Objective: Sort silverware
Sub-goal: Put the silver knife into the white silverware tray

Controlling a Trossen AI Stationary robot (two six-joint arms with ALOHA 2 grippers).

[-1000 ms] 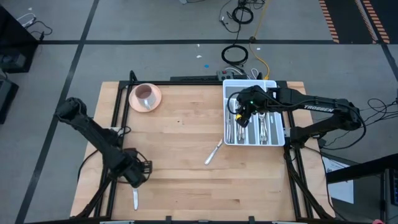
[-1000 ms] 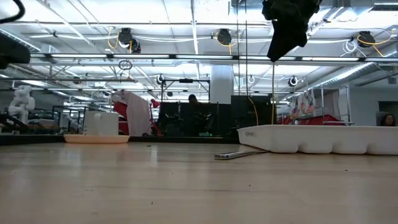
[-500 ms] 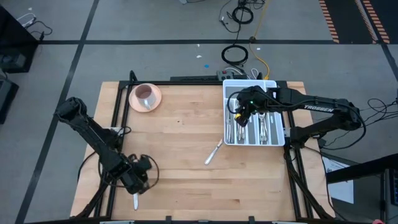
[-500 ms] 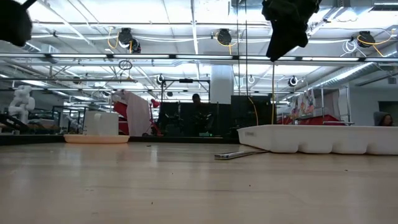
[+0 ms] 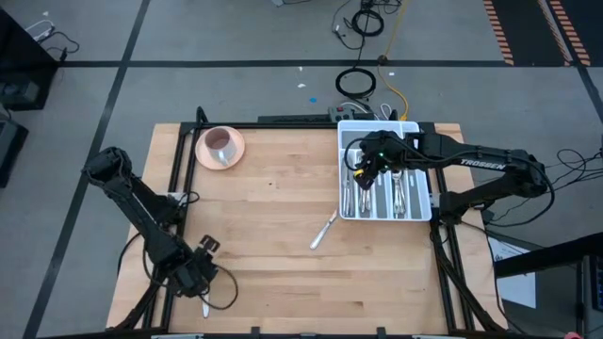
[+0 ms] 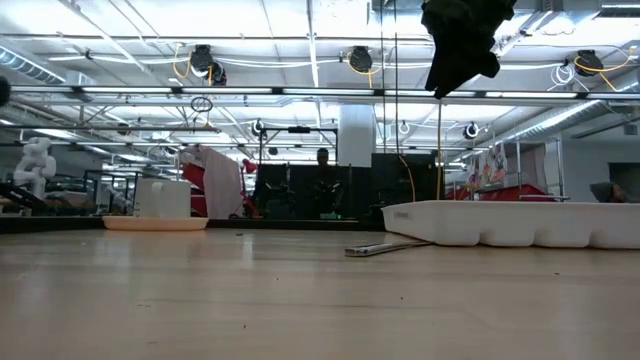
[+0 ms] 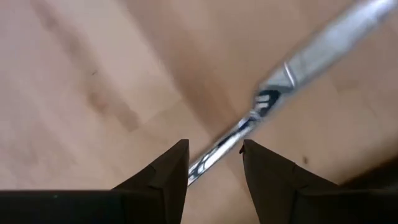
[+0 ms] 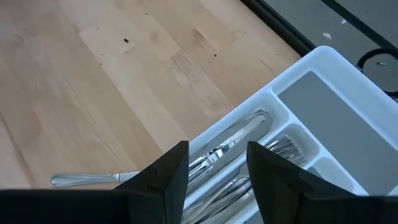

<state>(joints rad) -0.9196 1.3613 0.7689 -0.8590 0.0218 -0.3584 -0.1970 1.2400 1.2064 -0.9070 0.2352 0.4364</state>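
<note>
One tray (image 5: 421, 169), one bowl (image 5: 220, 147), two loose knives (image 5: 323, 231) on the table.

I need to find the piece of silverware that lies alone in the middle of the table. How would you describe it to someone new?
Start at the white tray on the table's right side. Just off its near left corner, one silver piece lies slanted on the bare wood. Unlike the silverware in the tray, it is loose, and it is nowhere near the left gripper.

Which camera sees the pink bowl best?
The high view: it looks straight down on the bowl at the table's far left corner. The low view shows it only side-on and far off. Neither wrist view shows it.
</note>
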